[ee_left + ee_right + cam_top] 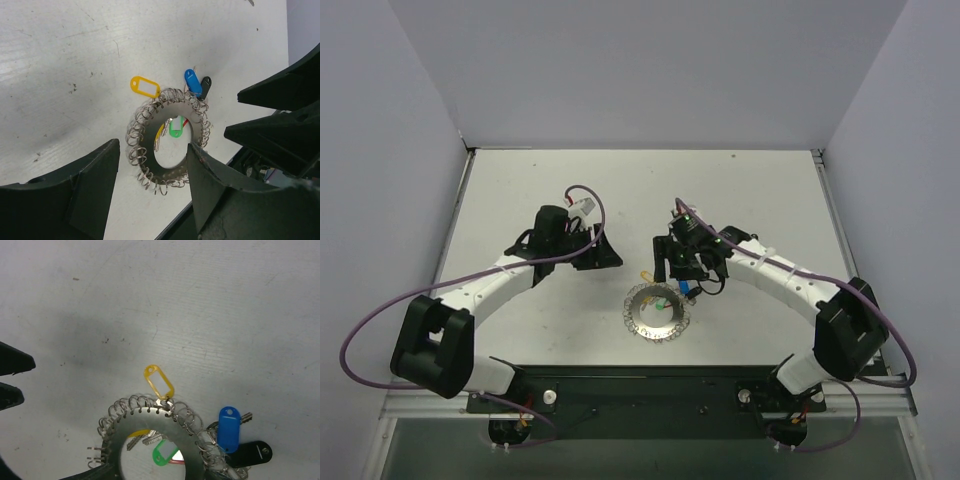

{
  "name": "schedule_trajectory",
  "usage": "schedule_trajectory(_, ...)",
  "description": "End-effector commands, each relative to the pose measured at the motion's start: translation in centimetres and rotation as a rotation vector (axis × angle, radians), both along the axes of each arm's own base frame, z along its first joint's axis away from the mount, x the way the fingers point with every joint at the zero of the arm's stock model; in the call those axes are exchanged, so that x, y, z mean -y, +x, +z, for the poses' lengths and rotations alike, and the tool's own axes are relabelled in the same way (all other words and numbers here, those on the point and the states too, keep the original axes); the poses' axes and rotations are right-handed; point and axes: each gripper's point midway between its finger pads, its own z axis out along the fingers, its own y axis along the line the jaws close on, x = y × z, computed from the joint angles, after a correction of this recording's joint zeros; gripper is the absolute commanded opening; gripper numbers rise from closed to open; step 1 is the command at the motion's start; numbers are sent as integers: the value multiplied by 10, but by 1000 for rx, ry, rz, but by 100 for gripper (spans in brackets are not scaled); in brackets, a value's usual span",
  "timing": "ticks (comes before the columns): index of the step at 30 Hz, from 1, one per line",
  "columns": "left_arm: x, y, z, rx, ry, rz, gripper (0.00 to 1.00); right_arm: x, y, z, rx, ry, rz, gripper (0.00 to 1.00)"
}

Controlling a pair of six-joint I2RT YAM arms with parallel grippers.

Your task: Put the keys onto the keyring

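The keyring (642, 322) is a flat silvery ring edged with wire loops, lying near the table's front middle. Keys hang on its loops: a yellow-tagged one (159, 382), a blue one (229, 429) and a black one (252, 454). A green-tagged key (165, 454) and a yellow one (160, 132) lie inside the hole. My left gripper (597, 250) hovers up and left of the keyring (142, 142), open and holding nothing. My right gripper (685, 282) hovers at the ring's far right rim. Both of its fingers (95, 474) show, near the keyring's (150, 422) rim.
The table's dark front rail (200, 215) runs just beyond the ring in the left wrist view. The right arm's black parts (280, 115) fill that view's right side. Two dark tips (10, 375) poke in at the left of the right wrist view. Walls enclose the white table (520, 190).
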Motion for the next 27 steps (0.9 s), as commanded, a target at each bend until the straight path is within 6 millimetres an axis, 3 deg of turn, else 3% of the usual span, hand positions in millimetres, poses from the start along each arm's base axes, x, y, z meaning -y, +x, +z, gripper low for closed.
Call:
schedule_trajectory(1,7,-2,3,12,-39,-48,65,-7,-6,4,-14,-50,28,69)
schedule_trajectory(11,7,-8,-5,-21,-33,-63,64,-12,17,-12,-27,-99,35,67)
schedule_trajectory(20,8,-6,-8,-27,-34,-71,63,-13,40,-28,-62,-54,24,50)
schedule_trajectory(27,9,-5,-9,-28,-31,-79,63,-29,40,-33,-90,9,66,41)
